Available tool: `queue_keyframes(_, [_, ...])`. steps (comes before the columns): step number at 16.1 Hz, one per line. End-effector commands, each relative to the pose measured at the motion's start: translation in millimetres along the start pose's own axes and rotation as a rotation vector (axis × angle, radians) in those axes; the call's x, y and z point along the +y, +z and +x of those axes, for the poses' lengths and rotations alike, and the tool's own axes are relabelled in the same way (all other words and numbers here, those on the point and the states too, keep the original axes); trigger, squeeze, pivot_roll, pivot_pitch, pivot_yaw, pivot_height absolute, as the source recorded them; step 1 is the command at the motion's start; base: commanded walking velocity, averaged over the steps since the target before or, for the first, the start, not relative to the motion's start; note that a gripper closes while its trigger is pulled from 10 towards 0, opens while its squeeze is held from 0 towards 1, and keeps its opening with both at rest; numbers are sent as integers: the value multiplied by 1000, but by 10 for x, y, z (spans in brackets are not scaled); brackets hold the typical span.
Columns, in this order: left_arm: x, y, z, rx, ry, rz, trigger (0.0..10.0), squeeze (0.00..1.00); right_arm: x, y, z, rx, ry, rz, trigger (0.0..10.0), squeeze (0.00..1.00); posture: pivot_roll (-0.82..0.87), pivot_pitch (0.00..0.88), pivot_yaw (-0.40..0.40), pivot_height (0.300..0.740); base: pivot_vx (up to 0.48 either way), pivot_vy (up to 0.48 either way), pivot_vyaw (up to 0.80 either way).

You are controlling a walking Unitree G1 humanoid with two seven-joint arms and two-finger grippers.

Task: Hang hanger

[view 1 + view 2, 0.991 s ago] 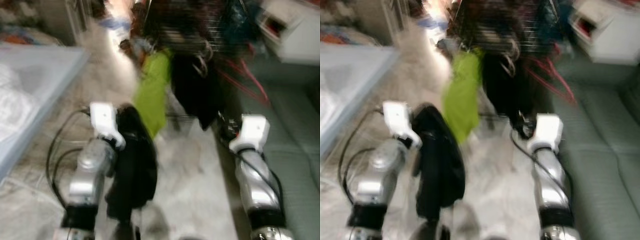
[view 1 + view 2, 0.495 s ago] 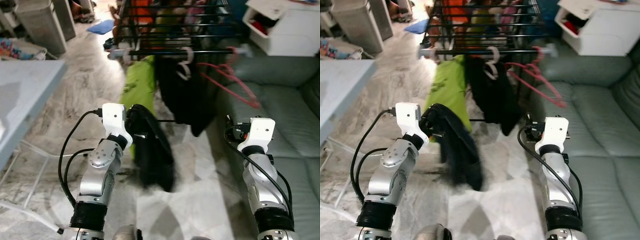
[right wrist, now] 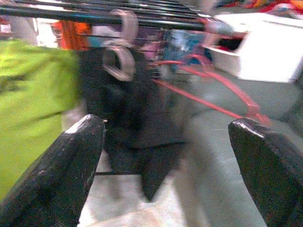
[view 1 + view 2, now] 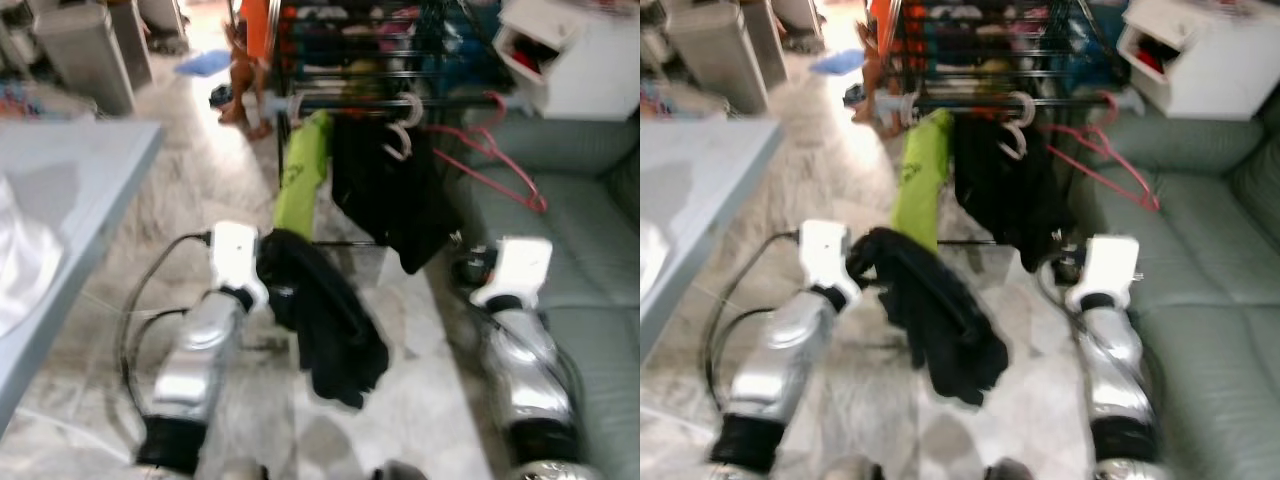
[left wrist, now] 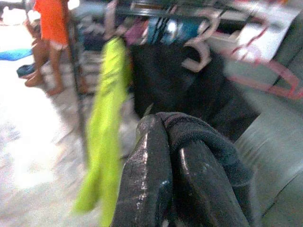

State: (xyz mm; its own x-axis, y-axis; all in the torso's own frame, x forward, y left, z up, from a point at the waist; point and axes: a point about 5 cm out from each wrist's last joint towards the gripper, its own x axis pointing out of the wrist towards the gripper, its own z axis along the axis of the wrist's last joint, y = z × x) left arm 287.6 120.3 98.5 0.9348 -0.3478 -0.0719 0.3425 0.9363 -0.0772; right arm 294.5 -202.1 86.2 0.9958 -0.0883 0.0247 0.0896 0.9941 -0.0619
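My left gripper (image 4: 268, 268) is shut on a black garment (image 4: 330, 320) that hangs from it and swings out to the right; in the left wrist view the cloth (image 5: 208, 146) wraps over the closed fingers (image 5: 147, 179). I cannot tell whether a hanger is inside it. Ahead stands a black clothes rack with its front rail (image 4: 440, 100). On the rail hang a lime-green garment (image 4: 300, 175), a black garment (image 4: 390, 200) on pale pink hangers (image 4: 402, 138), and an empty red hanger (image 4: 495, 165). My right gripper (image 3: 165, 125) is open, held level facing the rack, with nothing in it.
A grey-green sofa (image 4: 590, 250) runs along the right, with a white cabinet (image 4: 580, 60) behind it. A pale blue table (image 4: 70, 190) with white cloth (image 4: 20, 260) is on the left. A person in orange (image 4: 250, 60) stands at the rack's left end. The floor is marble.
The camera has shifted, and the table now reaches further into view on the left. The black garment in my left gripper has swung out to the right. Both grippers keep their state.
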Motion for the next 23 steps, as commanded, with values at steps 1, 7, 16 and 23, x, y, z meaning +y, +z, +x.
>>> queue_keyframes(1, [-17,78,16,-46,-14,8,10000,0,-51,21,6,-4,-14,-15,10000,0,25,0,10,740,0,0,0])
queue_keyframes(7, [30,116,8,-79,-26,14,10000,0,-65,17,-3,-5,-29,-22,10000,0,23,0,17,740,246,0,-444])
queue_keyframes(16, [19,114,22,-82,-35,11,10000,0,-77,19,5,-7,-40,-31,10000,0,25,0,17,740,452,0,-481])
queue_keyframes(23, [17,88,53,-53,-12,4,10000,0,-81,11,-1,-7,-37,-38,10000,0,23,0,18,740,269,270,-119])
